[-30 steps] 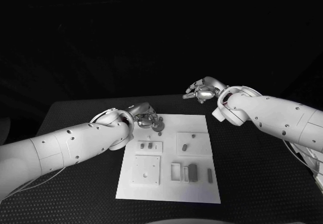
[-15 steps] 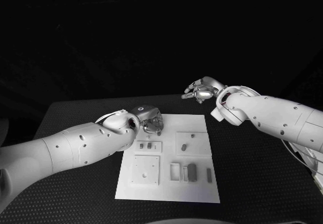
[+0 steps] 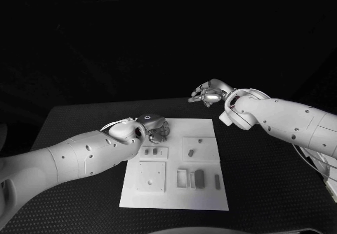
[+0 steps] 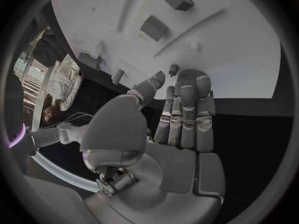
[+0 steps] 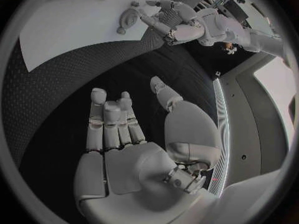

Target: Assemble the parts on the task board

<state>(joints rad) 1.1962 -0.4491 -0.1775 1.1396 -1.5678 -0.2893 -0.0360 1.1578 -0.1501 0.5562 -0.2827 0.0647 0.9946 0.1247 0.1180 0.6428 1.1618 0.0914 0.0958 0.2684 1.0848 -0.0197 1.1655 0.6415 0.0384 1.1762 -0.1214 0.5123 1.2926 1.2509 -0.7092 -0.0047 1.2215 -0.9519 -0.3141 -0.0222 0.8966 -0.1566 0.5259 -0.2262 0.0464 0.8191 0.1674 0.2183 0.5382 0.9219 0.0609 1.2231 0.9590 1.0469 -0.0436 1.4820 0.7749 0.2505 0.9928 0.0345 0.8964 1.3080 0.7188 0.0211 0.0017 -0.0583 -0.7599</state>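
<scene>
Robot lab or test bench, black textured table point(image 3: 267, 175), white task board point(image 3: 203, 127) with slotted fixtures, dark surroundings

The task board point(image 3: 203, 127) is plain white on the black, finely dotted table point(image 3: 270, 175). The parts point(image 3: 200, 179) on the board look dark grey. Both hands point(image 3: 157, 127) point(image 3: 208, 94) are silver.

White smooth-shelled arms dotted with dark screw holes end in a silver left hand point(image 3: 156, 127) and right hand point(image 3: 208, 94).
</scene>
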